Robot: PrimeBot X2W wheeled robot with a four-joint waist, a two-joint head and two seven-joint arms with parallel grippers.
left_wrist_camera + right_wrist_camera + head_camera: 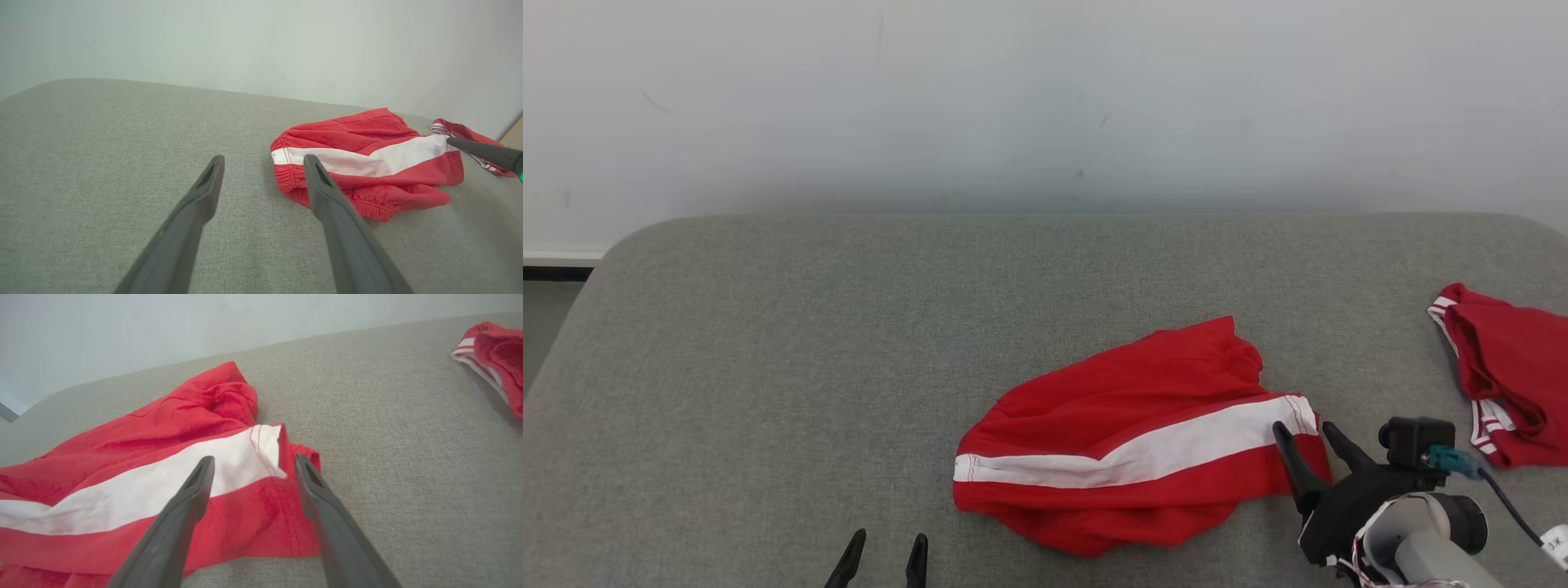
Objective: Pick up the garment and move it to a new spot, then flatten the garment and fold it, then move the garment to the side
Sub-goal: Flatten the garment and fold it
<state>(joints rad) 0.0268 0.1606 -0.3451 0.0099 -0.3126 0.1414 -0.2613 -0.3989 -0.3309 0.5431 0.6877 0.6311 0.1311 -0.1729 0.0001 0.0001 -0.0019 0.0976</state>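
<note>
Two grippers stand spread and empty: my right gripper [1303, 426] hovers at the hem end of the red garment [1111, 408] (white-striped, crumpled on the grey table [768, 367]), my left gripper [889, 537] near its waistband.

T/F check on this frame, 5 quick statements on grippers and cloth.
1. The left gripper and right gripper both stand open, holding nothing. True.
2. The red shorts lie flat and neatly folded. False: they are crumpled, with bunched cloth at the near edge.
3. The right gripper is at the shorts' end where the white stripe finishes. True.
4. The left gripper touches the shorts. False: it is apart from them, over the bare grey table.
5. The shorts are the one piece of cloth on the table. False: a second red garment lies at the right edge of the head view.
</note>
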